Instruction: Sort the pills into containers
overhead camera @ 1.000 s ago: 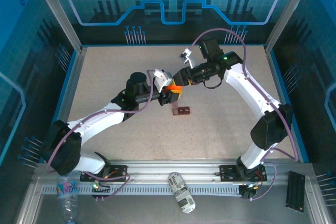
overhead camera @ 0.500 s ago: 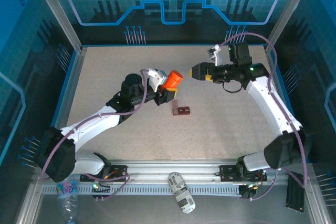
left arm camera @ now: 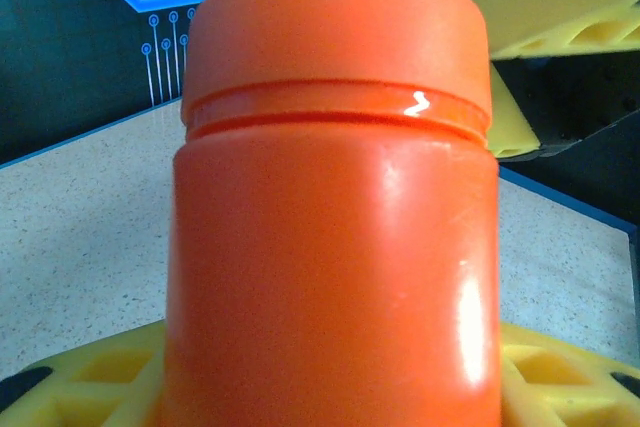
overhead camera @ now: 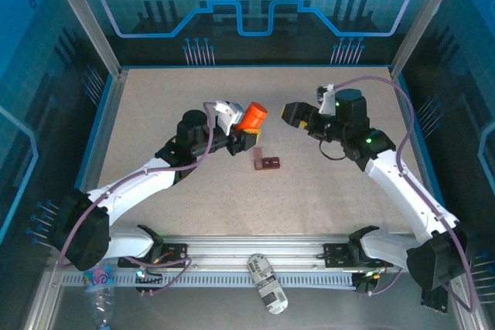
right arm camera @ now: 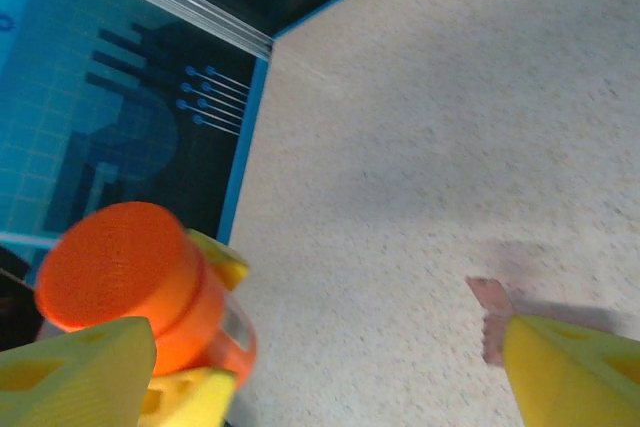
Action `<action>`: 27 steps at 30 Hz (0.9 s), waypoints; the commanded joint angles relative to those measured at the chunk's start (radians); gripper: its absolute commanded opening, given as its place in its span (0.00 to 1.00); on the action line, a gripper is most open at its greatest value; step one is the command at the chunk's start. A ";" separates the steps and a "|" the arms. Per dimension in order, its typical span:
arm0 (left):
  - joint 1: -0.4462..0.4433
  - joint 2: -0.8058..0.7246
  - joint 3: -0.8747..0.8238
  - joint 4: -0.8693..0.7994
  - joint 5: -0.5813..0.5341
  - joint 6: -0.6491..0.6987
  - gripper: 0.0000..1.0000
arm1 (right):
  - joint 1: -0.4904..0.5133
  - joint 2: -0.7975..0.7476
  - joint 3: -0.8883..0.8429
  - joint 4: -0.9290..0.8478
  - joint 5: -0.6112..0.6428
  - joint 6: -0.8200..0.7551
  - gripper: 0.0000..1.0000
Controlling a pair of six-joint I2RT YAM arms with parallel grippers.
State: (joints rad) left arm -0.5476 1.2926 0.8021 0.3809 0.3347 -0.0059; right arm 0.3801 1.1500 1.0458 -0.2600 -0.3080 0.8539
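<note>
My left gripper is shut on a bright orange bottle and holds it above the table, tilted, with its cap on. The bottle stands close up between my yellow fingers in the left wrist view. A short gap to the bottle's right, my right gripper is open and empty, pointing at the cap. The bottle shows at the left beyond the right gripper. The dark red-brown containers box lies on the table below the bottle; its corner peeks out. The pills are hidden.
The speckled beige table is walled by blue panels with metal posts. A white bottle lies on the front rail and a plastic bottle sits at the front left. A black strip rests at the front right.
My right gripper has let go at the bottle's cap, opened and drawn back to the right. The left gripper has tilted the bottle up a little, still holding it.
</note>
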 commanded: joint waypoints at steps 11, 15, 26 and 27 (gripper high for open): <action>0.002 -0.009 0.029 0.017 -0.012 -0.034 0.00 | 0.219 0.141 0.197 0.080 0.222 0.016 0.85; 0.001 -0.007 0.034 0.013 -0.009 -0.038 0.00 | 0.236 0.179 0.218 0.083 0.222 0.016 0.82; 0.001 -0.001 0.037 0.019 -0.008 -0.042 0.00 | 0.240 0.218 0.230 0.098 0.193 0.008 0.65; 0.000 0.000 0.037 0.019 -0.008 -0.043 0.00 | 0.239 0.220 0.230 0.100 0.185 0.007 0.64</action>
State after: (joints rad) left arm -0.5480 1.2930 0.8032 0.3710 0.3325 -0.0288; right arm 0.6086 1.3552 1.2438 -0.1917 -0.1131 0.8715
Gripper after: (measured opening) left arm 0.537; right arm 0.643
